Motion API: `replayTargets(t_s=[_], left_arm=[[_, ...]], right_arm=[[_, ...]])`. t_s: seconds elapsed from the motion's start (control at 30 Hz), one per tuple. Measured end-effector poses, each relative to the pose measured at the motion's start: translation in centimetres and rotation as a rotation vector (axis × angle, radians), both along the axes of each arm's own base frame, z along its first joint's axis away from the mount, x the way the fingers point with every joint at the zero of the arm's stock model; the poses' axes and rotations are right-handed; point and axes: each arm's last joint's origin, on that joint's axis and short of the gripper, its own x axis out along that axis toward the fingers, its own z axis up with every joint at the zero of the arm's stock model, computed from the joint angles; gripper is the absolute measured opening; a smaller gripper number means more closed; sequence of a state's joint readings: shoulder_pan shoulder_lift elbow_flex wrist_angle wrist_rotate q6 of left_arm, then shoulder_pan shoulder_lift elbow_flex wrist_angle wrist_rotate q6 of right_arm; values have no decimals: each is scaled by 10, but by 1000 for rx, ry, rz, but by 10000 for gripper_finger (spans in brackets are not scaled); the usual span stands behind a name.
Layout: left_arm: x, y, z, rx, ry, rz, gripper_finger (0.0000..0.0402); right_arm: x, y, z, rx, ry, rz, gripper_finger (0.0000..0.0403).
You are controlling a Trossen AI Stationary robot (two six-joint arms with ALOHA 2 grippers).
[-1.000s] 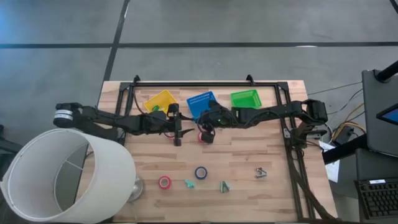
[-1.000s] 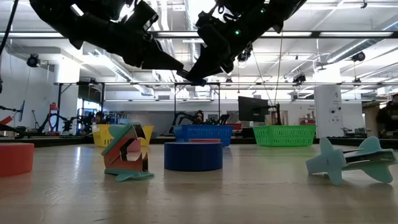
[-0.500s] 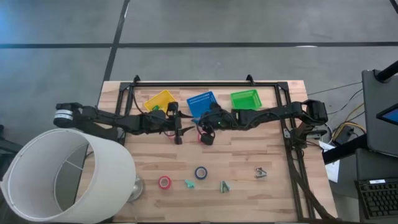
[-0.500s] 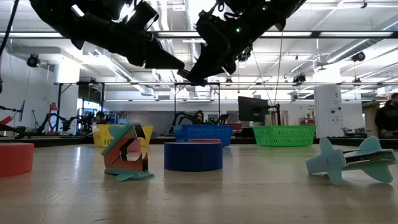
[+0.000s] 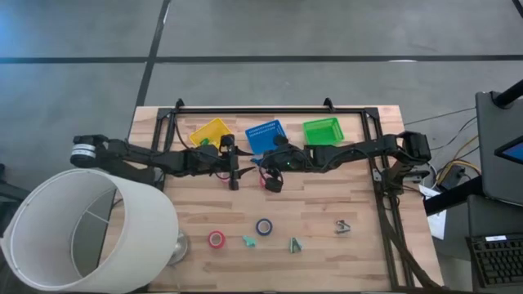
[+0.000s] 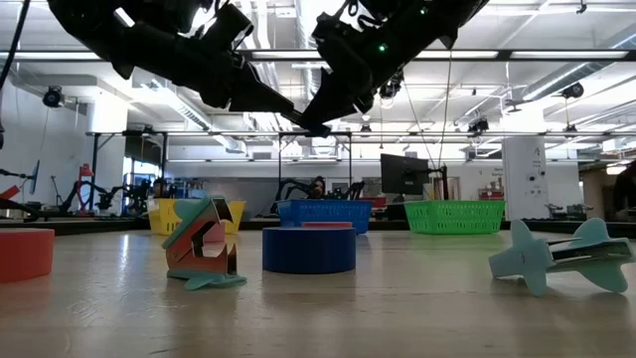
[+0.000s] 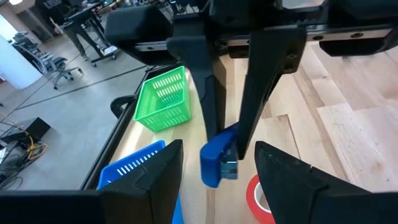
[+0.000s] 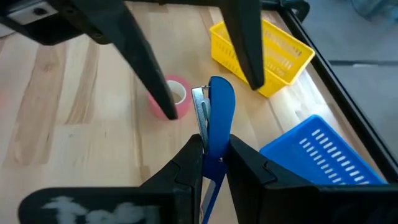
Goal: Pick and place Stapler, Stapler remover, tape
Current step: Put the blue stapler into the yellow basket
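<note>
Right gripper (image 8: pixel 210 167) sits just below centre-top of the high view, beside the blue basket (image 5: pixel 263 135), fingers pinching a blue stapler (image 8: pixel 216 118) held on edge; right wrist view shows the stapler's metal strip and blue body squeezed between the two dark fingers. Over the last second the right gripper has crept slightly toward the right of the high frame, along the lower edge of the blue basket; grip unchanged, stapler not released. Left gripper (image 5: pixel 233 173) hangs just left of it, fingers spread wide and holding nothing, no visible shift. A pink-red tape roll (image 8: pixel 171 96) lies on the wood under and between the two grippers. Yellow basket (image 5: pixel 211 132) upper left of centre, green basket (image 5: pixel 321 129) upper right of centre. Lower middle of the high view: another pink-red tape roll (image 5: pixel 216 239), a blue tape roll (image 5: pixel 264 227), two small teal pieces (image 5: pixel 249 241) and (image 5: pixel 293 244), and a dark metal item (image 5: pixel 342 226) to the right; too small to name surely. Judgement: the stapler is held out between the left gripper's open fingers, which suggests lining up for a handover; most of the task remains.
</note>
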State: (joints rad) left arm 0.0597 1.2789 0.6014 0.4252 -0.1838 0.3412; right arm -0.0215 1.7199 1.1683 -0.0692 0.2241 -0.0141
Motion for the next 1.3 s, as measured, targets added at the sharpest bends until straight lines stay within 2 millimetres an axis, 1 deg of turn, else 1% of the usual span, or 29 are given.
replayTargets(t_s=[0.13,0.33,0.43,0.53,0.77,0.87,1.03,1.3], left_arm=[[0,0,0,0,1,-2,204],[0,0,0,0,1,-3,204],[0,0,0,0,1,-3,196],[0,0,0,0,0,-3,172],[0,0,0,0,1,-4,96],[0,0,0,-1,4,-8,77],[0,0,0,-1,3,-7,75],[0,0,0,-1,3,-7,72]], right_arm=[[1,1,1,-19,-4,17,54],[4,1,7,-51,-69,34,54],[5,1,7,-58,-74,38,54],[5,1,7,-58,-73,38,54],[4,1,7,-58,-65,37,54],[4,1,6,-58,-58,36,54],[4,1,6,-31,-65,17,55],[4,1,6,-35,-60,20,55]])
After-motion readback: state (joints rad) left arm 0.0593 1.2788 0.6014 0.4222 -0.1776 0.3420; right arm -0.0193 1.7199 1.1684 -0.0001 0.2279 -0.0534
